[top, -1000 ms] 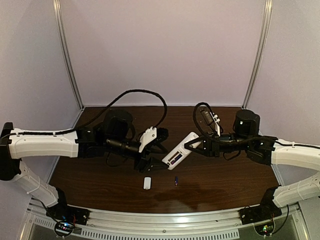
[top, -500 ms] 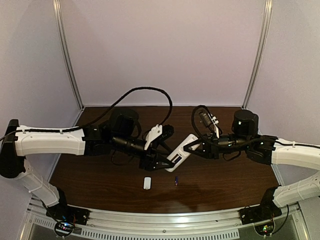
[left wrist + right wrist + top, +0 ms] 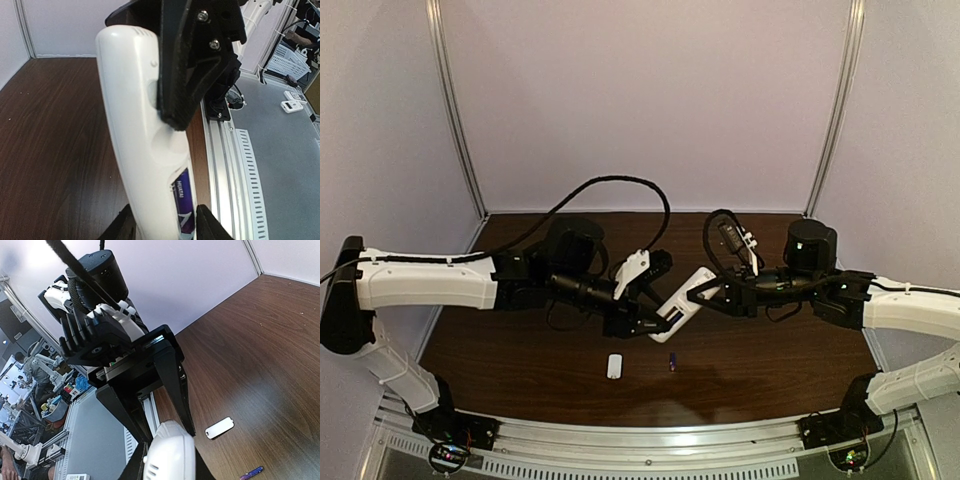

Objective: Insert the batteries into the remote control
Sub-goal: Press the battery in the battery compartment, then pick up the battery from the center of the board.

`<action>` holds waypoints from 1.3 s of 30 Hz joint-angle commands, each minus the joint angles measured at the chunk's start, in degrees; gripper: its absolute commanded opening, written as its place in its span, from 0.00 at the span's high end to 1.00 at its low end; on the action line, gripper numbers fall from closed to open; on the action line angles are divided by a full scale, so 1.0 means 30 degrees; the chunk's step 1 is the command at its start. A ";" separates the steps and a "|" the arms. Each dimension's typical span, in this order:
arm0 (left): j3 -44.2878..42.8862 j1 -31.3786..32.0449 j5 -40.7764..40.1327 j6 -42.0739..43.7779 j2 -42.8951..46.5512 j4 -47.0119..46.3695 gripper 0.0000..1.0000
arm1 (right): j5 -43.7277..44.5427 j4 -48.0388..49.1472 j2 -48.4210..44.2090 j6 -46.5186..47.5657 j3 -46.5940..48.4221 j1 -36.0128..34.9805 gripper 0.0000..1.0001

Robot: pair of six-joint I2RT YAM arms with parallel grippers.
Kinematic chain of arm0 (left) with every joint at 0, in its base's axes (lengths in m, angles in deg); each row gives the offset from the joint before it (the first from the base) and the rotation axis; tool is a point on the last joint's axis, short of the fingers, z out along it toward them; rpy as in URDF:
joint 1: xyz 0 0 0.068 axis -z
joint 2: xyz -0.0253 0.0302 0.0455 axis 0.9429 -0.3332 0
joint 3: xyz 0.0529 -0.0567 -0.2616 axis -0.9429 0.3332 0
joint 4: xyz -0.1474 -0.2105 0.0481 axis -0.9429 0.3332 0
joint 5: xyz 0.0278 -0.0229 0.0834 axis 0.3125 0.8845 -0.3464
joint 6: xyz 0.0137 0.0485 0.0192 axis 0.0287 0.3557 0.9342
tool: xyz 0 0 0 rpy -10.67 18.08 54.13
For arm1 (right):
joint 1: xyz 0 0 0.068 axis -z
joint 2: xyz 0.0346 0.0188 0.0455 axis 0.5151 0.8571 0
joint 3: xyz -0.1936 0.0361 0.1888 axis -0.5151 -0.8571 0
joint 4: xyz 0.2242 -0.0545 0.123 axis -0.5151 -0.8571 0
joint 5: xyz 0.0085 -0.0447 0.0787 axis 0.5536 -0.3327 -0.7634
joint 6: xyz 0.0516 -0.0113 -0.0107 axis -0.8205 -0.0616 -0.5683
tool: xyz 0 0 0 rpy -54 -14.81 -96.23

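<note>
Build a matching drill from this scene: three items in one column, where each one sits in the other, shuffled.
1. remote control
2. loose battery
3. white cover

A. on the table, nearer the left arm
B. on the table, nearer the right arm
C. held up by the right end effector

Pairs: 1-C, 2-B, 3-A

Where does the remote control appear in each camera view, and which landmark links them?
Top view: the remote control sits at centre, slanted, over the table.
Left wrist view: it fills the middle, running top to bottom.
Right wrist view: only its rounded end shows, at bottom centre.
Shared landmark: the dark wooden table, seen in all three.
</note>
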 commanded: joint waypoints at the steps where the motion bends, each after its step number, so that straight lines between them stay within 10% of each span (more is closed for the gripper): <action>1: -0.0650 0.0005 -0.0809 0.0123 -0.0382 0.0014 0.62 | 0.0039 0.0832 -0.0358 -0.0435 0.0299 -0.0137 1.00; 10: -0.1038 0.0008 -0.1850 0.0243 -0.0864 0.0674 0.67 | -0.0097 0.0990 -0.0462 -0.0651 0.0207 -0.0130 1.00; 16: -0.0332 -0.0014 -0.1612 0.0250 0.0629 -0.0684 0.33 | 0.0832 -0.0298 -0.0551 -0.0106 0.0098 -0.0044 1.00; 22: 0.0343 -0.0726 -0.3451 0.0981 0.3244 -0.1868 0.21 | 0.1758 -0.1620 -0.0858 0.0027 -0.0738 0.1060 1.00; 39: 0.3386 -0.0941 -0.5274 -0.5050 0.1475 0.1007 0.34 | 0.1516 -0.3659 -0.3761 0.0259 -0.2231 0.5885 1.00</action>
